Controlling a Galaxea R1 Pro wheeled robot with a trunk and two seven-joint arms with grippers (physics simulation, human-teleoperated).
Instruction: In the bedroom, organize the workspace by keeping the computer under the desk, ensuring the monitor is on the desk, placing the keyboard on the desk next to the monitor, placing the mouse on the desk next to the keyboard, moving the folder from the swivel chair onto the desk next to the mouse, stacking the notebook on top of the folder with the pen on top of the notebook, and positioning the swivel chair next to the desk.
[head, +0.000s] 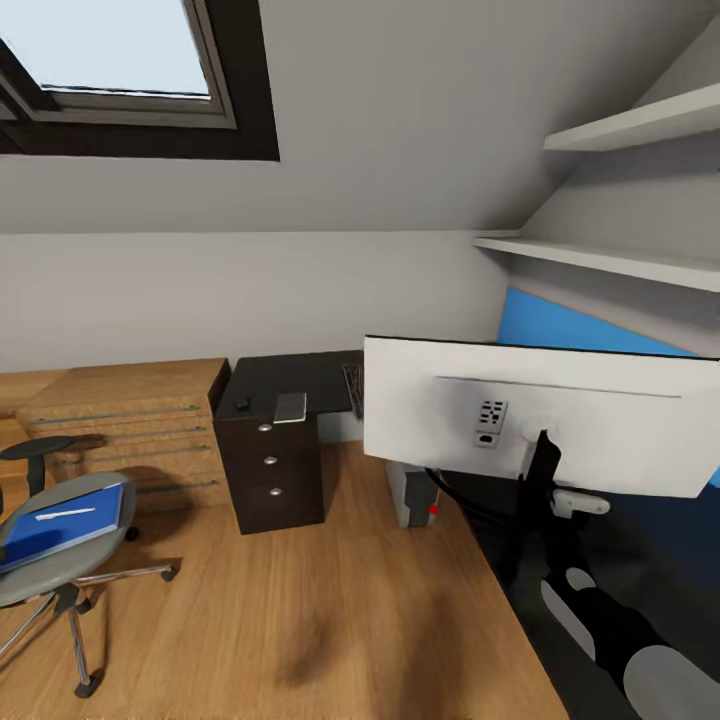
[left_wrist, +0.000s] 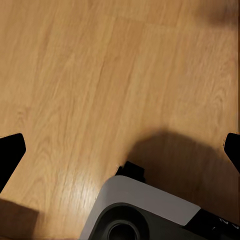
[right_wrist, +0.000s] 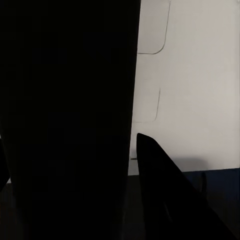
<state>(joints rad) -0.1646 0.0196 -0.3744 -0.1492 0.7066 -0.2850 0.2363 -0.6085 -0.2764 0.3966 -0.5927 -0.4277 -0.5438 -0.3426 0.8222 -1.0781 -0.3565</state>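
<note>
My right gripper (head: 543, 466) is shut on the black neck of the white-backed monitor (head: 600, 410), holding it up off the floor to the right of the dark desk (head: 290, 378). In the right wrist view the monitor's pale back (right_wrist: 190, 90) sits behind one dark finger (right_wrist: 165, 195). On the desk lie a small black mouse (head: 243, 403), a grey flat notebook (head: 290, 407) and the keyboard (head: 352, 388), half hidden by the monitor. The grey computer (head: 410, 495) stands on the floor below. A blue folder (head: 70, 520) with a white pen (head: 65, 514) rests on the swivel chair (head: 60, 575). My left gripper (left_wrist: 120, 150) is open over bare wood floor.
A wooden chest of drawers (head: 130, 420) stands left of the desk against the wall. White shelves (head: 620, 262) jut out at the upper right under the sloped ceiling. Wood floor (head: 300, 620) spreads between the chair and the desk. My base (left_wrist: 145, 210) shows in the left wrist view.
</note>
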